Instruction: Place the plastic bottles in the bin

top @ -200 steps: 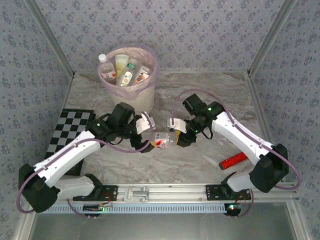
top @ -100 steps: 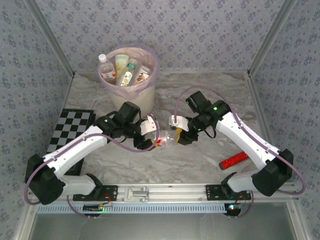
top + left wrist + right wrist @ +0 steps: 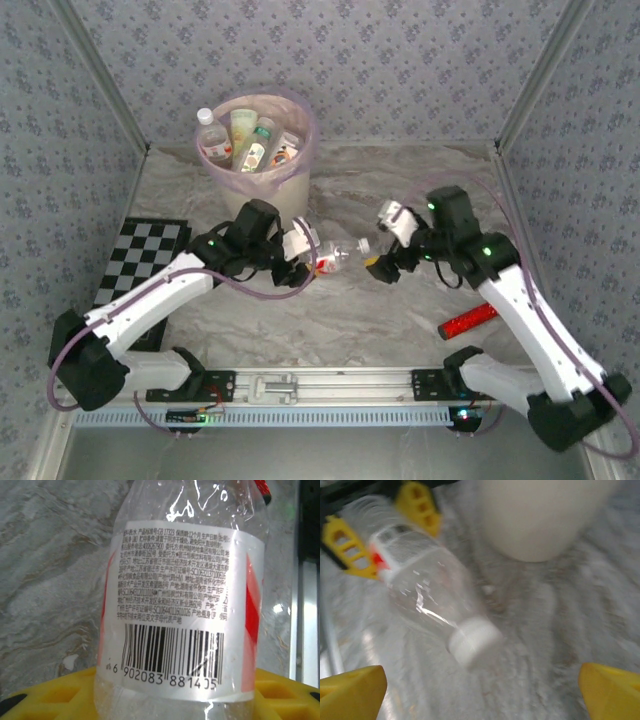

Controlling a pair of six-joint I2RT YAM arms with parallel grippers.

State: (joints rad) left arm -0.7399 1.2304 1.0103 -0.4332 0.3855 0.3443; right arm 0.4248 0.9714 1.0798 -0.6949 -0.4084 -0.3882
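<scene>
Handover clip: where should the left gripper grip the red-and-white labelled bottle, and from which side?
On the labelled body, from the base end. The bottle lies roughly level, white cap toward the open right gripper; the straight-walled label section fits between the left gripper's fingers.

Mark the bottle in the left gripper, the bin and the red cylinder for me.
bottle (image 3: 338,256), top view, clear body.
bin (image 3: 275,197), top view, cream outer wall.
red cylinder (image 3: 468,321), top view, mid-length.

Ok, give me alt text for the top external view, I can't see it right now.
The left hand grips a clear bottle with a red-white label sideways, its white cap pointing at the open right hand, which stands clear of it. Behind them, the cream bin already holds several bottles.
</scene>
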